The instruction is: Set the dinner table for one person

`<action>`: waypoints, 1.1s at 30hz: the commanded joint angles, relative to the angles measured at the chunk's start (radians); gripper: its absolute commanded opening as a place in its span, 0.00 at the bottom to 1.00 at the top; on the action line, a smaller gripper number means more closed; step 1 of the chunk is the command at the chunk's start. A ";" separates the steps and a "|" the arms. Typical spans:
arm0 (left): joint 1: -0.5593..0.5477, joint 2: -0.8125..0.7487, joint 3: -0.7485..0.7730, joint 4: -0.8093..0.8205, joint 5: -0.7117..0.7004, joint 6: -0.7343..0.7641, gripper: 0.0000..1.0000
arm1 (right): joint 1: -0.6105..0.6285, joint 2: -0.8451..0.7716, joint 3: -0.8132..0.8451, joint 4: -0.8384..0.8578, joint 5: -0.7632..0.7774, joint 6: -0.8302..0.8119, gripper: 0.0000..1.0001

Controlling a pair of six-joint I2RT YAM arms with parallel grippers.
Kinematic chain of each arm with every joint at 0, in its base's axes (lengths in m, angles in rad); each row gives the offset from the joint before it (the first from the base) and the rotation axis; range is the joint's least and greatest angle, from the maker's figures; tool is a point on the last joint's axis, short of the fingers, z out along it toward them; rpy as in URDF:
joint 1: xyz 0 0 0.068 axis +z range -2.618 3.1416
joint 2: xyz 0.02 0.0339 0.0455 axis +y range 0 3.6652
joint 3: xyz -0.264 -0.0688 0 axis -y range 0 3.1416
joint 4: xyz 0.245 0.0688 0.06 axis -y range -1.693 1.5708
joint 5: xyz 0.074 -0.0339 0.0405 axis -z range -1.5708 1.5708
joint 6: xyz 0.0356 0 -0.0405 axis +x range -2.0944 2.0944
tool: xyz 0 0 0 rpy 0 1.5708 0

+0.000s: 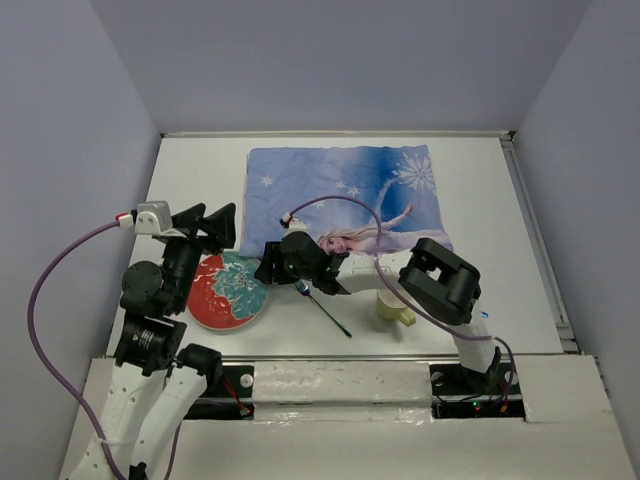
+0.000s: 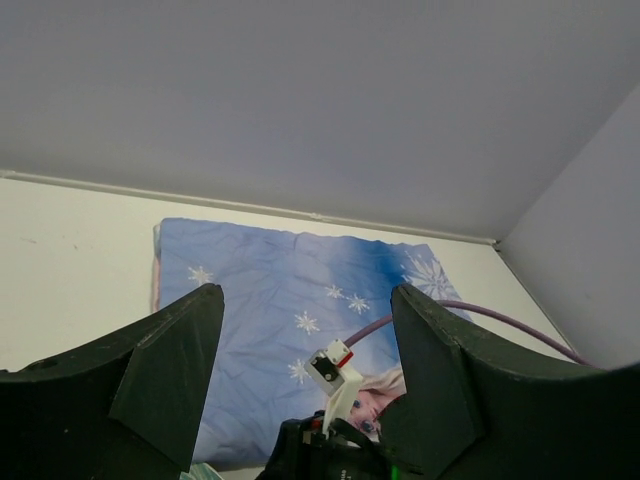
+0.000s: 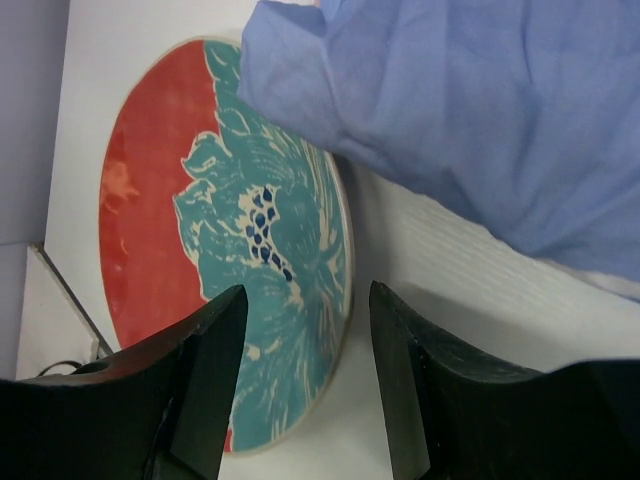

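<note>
From above, we see the white dinner table (image 1: 200,170) filling the walled bay, both arms bolted at its near edge; a blue cartoon-printed placemat (image 1: 340,190) lies flat across its far middle.

A red and teal plate (image 1: 225,295) sits on the table at near left, just short of the placemat's near left corner; a fork (image 1: 322,305) lies aslant at near centre, its head toward the placemat; a pale mug (image 1: 392,306) stands right of the fork, below the right arm's elbow.

The left gripper (image 1: 207,225) hangs above the plate's far edge, beside the placemat's left border; in its wrist view its jaws stand wide apart with nothing between them, and we look past them to the placemat and the back wall.

The right arm reaches leftward across the near edge of the placemat; the right gripper (image 1: 268,265) hangs between plate and fork. In its wrist view the jaws are apart and hold nothing; below them we see the plate's right rim and bare table. There the placemat's corner appears to overlap the plate's rim, though from that angle we cannot be sure they touch.

A purple cable (image 1: 350,205) loops from the right wrist over the placemat.
</note>
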 commanded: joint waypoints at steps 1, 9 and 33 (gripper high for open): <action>-0.031 -0.028 0.010 0.007 -0.101 0.048 0.78 | 0.011 0.057 0.089 0.027 -0.008 0.056 0.56; -0.069 -0.056 0.009 0.001 -0.138 0.065 0.78 | 0.021 0.112 0.058 0.112 -0.128 0.131 0.12; -0.066 -0.160 -0.010 -0.017 -0.313 0.042 0.99 | -0.362 -0.435 -0.052 0.203 -0.251 -0.013 0.00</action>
